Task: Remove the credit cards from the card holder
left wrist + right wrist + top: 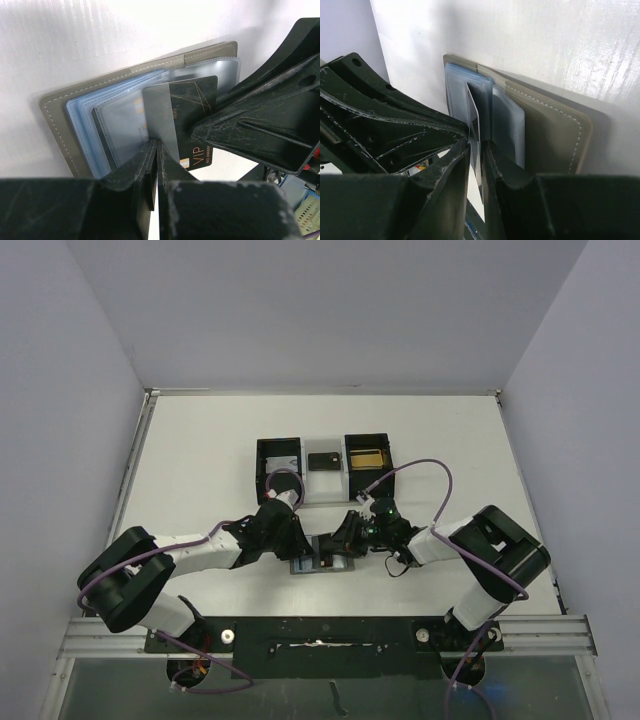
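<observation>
Card holder [322, 563] lies open on bench [200, 460], between the two arms. Dark VIP credit card [195, 115] sticks partly out of the clear sleeves [117, 125]. Left pincer [156, 150] has its tips together at a sleeve's lower edge; can't tell if it really grips it. Right pincer [478, 145] is narrowly apart, straddling the card's thin edge; clamped or not, can't tell. Card is likely light, stiff and slick, so pinch both flat faces near the exposed end and pull along the sleeve. Sleeves look floppy and the holder light, so it'll likely drag along unless pinned.
</observation>
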